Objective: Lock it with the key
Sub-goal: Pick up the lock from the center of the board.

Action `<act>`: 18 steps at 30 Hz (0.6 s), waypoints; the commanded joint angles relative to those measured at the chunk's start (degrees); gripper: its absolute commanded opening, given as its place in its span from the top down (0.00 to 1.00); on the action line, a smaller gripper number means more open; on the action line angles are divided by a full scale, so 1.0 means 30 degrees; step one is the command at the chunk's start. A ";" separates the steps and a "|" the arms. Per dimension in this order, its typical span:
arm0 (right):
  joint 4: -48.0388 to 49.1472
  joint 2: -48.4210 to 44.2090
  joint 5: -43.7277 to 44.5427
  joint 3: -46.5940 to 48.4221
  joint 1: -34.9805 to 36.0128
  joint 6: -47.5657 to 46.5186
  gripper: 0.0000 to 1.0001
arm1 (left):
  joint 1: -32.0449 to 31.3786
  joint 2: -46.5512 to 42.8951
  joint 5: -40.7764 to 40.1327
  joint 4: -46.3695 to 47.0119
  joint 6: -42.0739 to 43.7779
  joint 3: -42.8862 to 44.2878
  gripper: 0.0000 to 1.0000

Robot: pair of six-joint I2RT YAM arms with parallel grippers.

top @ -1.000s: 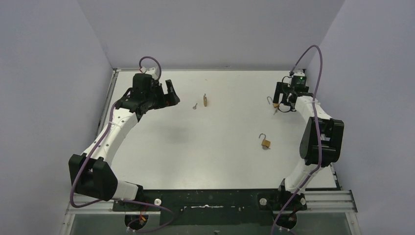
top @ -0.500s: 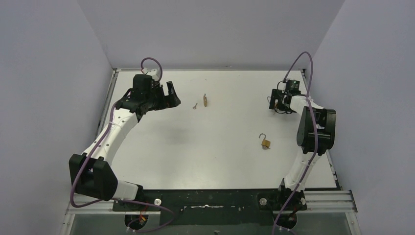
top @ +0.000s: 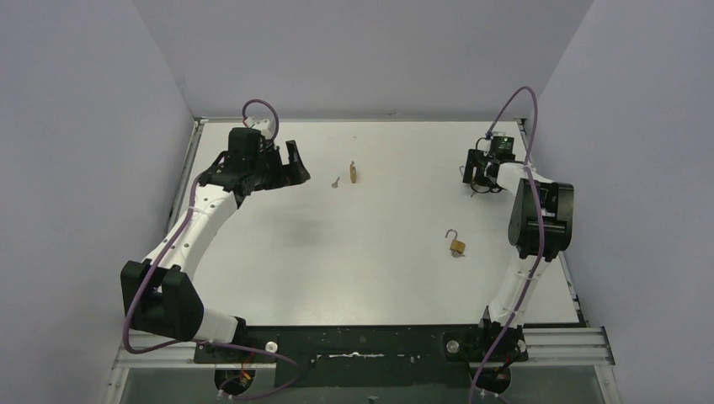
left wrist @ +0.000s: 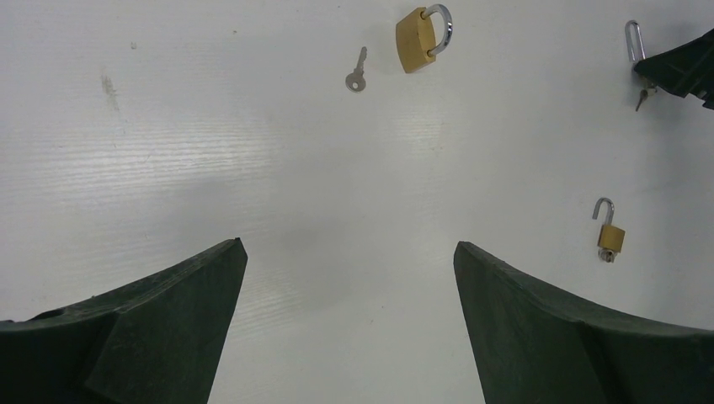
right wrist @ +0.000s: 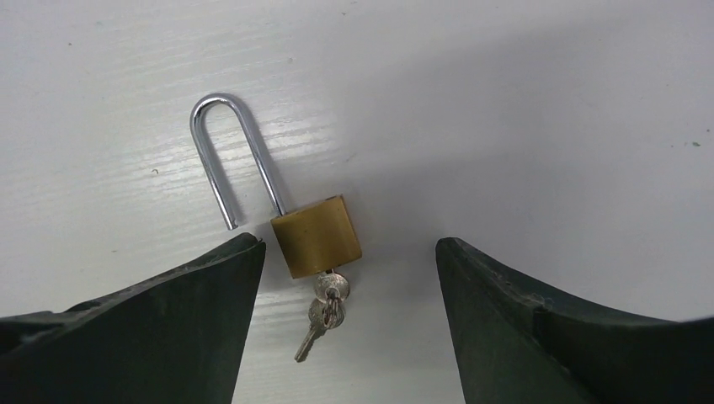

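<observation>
Item: long-shackle padlock [right wrist: 316, 236], far right of the table [top: 379, 261], shackle [right wrist: 226, 151] sprung free of the brass body, key [right wrist: 328, 290] seated in the keyway

Right gripper [right wrist: 347, 252]: jaws spread wide, straddling the body, gripping nothing

Left gripper [left wrist: 349, 252]: equally wide, empty (a loose key [left wrist: 357, 74] and a shut padlock [left wrist: 417, 38] lie ahead of it)

Step in hand: approach for the grasp. Next you likely must pin the body, press the shackle home, then turn the key

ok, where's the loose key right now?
In the top view the loose key lies on the table, far half, between the left gripper and a brass padlock, nearer the padlock.
</observation>
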 commanded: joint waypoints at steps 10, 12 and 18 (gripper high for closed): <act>0.0865 0.1723 0.0259 0.2242 0.0335 -0.0265 0.34 | 0.0351 0.0292 0.0599 0.0340 0.0585 0.0748 0.06; 0.0601 0.1775 0.0591 0.2383 0.0562 -0.0498 0.37 | 0.0367 0.0232 0.0629 0.0315 0.0615 0.0717 0.06; -0.0055 0.1500 0.2072 0.2304 0.1449 -0.1425 0.40 | 0.0567 -0.0007 0.0795 0.0249 0.0635 0.0569 0.06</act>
